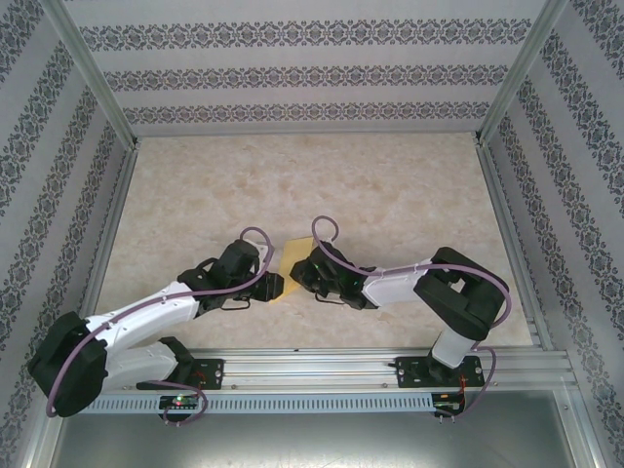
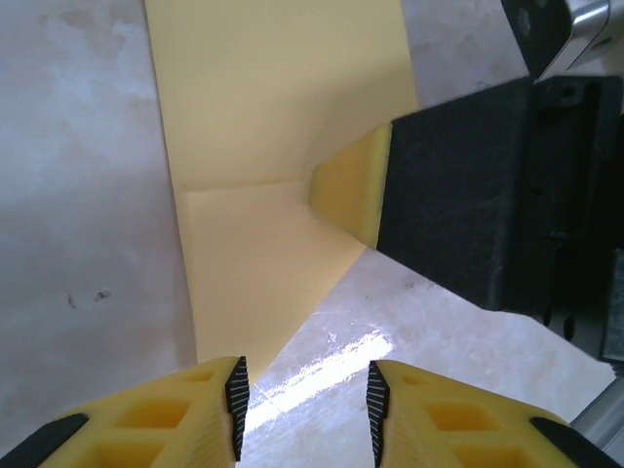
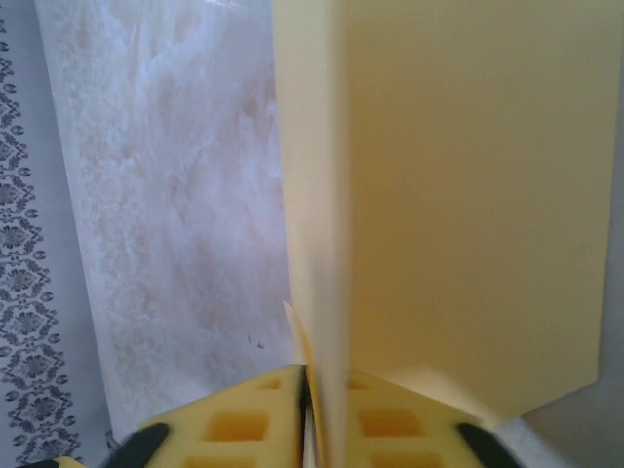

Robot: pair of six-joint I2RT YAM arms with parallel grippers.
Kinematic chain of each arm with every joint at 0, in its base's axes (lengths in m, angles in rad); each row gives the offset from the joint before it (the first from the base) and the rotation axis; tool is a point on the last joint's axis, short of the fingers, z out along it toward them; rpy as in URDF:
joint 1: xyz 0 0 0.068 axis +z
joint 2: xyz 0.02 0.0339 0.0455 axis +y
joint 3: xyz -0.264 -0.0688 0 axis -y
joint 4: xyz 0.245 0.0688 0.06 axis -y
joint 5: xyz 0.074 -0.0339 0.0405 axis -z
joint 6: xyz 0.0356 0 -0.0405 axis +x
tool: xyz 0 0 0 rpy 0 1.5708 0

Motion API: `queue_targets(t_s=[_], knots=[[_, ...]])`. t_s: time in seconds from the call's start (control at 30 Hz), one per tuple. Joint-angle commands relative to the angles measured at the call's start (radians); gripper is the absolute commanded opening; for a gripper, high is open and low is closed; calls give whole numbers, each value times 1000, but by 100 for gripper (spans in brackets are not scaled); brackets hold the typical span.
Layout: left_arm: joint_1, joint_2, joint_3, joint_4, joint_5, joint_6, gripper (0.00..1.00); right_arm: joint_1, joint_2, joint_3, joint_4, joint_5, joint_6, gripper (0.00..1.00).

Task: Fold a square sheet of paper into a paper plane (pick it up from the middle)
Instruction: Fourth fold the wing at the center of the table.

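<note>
Starting at my near edge: both arm bases sit on the rail (image 1: 322, 369), and the arms bend inward to meet over the front middle of the table (image 1: 409, 185). On the left wrist camera the left gripper (image 2: 304, 395) has its jaws moderately apart, with bare marble showing between its black pads (image 2: 237, 390) and nothing gripped. The near tip of the sheet of paper (image 2: 263, 107) lies just beside its left finger, not between the two. The sheet is yellow and is partly raised off the table here, with a crease across it and one side cut diagonally by a fold. At that fold the right gripper (image 3: 310, 388) is pinched onto the paper, its yellow finger (image 2: 349, 190) pressed against the edge. From its own wrist camera I see the fingers nearly together, a thin flap running up between them and a broad yellow panel beyond. Overhead, the paper sits between the two grippers; farther back there is more marble, then the patterned wall (image 1: 292, 78).
</note>
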Motion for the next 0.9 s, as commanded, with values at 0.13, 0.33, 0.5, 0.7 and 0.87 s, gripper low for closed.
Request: queue_targets(t_s=[0.13,0.33,0.5,0.7,0.87], knots=[[-77,71,32,8,-84,35,40,-75,-34,35,-10,-144,-133,31],[-177,158,107,-61,-298,10,42,-135,-13,57,-3,-314,-190,33],[-214,231,135,-73,-393,-20,43,-148,-10,67,-2,-360,-204,31],[-255,292,168,-101,-454,-54,43,-164,1,80,-1,-388,-203,24],[-264,297,155,-94,-470,-90,43,-167,4,82,-2,-400,-203,21]])
